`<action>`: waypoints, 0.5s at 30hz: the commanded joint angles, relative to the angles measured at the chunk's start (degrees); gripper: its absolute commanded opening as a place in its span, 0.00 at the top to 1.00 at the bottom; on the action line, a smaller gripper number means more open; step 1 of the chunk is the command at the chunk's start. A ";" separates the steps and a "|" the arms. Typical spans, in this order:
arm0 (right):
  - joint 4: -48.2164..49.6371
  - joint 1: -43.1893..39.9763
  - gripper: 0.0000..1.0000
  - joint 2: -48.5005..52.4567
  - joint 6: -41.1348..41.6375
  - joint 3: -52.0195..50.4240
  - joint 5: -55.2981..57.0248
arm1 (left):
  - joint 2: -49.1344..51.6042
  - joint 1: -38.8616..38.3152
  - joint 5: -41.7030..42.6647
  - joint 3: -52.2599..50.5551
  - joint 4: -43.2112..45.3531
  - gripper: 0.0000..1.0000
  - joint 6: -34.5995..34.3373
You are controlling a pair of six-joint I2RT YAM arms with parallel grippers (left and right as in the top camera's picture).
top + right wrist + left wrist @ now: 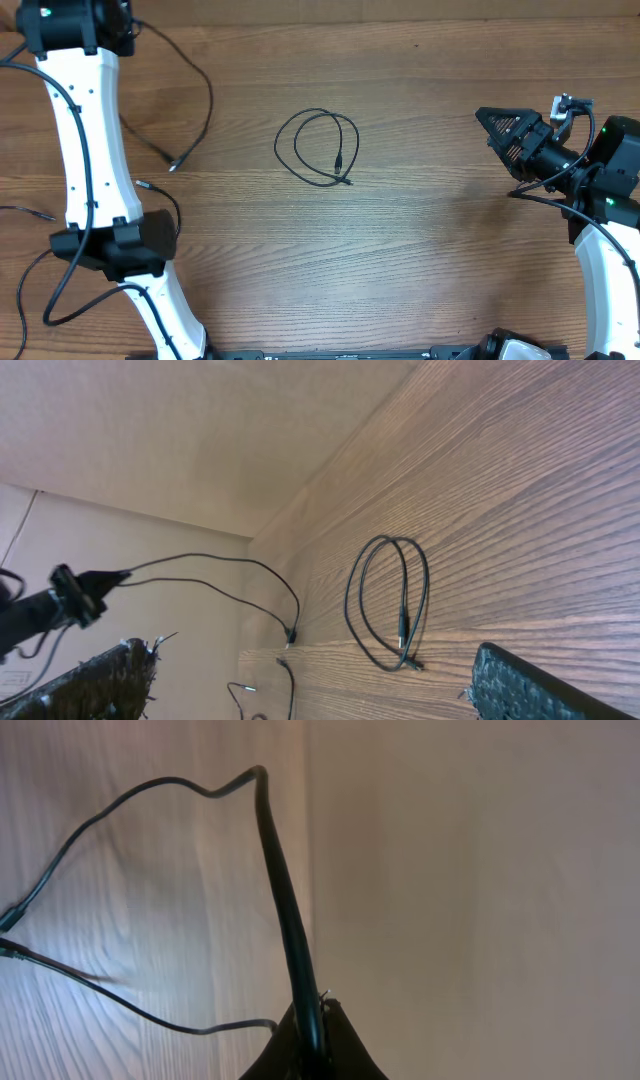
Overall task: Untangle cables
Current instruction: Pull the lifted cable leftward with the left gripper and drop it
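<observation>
Overhead: coiled thin black silver-tipped cable [318, 147] well left of wide-spread right gripper [503, 142], plug ends [345, 178] toward it; left gripper [316, 1025] farther off, pinching another thin black cord [285, 890].

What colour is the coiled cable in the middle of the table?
The coiled cable is black, seen best in the overhead view.

Both the left arm [85, 140] and right arm [603, 275] are white shells with chunky black joints [115, 245], thin black wires [540, 197] hanging off, and a tiny green light [607, 130] on the right one at the frame's right edge.
</observation>
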 commanded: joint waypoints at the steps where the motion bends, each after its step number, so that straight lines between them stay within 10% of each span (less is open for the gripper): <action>1: 0.04 -0.17 0.00 -0.37 -0.31 0.33 0.61 | 3.17 3.78 -1.90 -0.35 -0.81 0.93 -1.68; 15: -0.55 -0.17 0.00 -0.37 -0.33 0.33 0.63 | 7.96 14.58 -1.81 -0.70 -1.01 0.96 -2.03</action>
